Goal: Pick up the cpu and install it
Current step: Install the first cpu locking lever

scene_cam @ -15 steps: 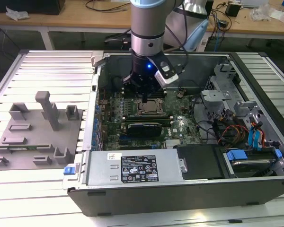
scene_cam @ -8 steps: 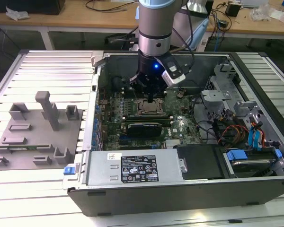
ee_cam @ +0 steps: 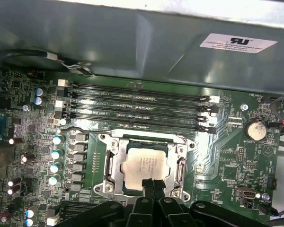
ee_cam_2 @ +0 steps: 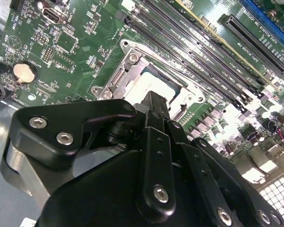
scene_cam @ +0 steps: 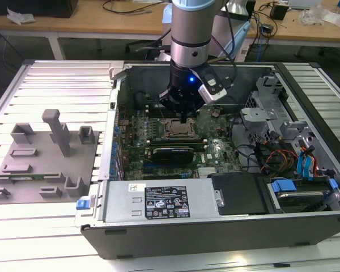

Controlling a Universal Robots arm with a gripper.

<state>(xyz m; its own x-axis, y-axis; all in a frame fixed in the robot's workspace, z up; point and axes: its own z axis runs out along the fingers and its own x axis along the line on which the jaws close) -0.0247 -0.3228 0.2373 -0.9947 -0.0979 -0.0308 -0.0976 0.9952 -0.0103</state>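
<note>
In the exterior view, an open computer case [scene_cam: 215,233] lies on a slatted metal table [scene_cam: 62,85], holding a green motherboard [scene_cam: 215,152], a power supply [scene_cam: 164,203] along its near wall and bundled cables [scene_cam: 272,156] toward the exterior view's right. The cpu [scene_cam: 175,130] sits flat inside the motherboard's metal-framed socket [scene_cam: 165,136], directly beneath the arm's black gripper [scene_cam: 184,117]. In the first wrist view, the fingertips [ee_cam: 148,183] are drawn together with no gap between them, gripping nothing, poised at the edge of the silver chip; whether they touch it cannot be told. Grey plastic blocks [scene_cam: 59,133] stand outside the case, toward the exterior view's left.
</note>
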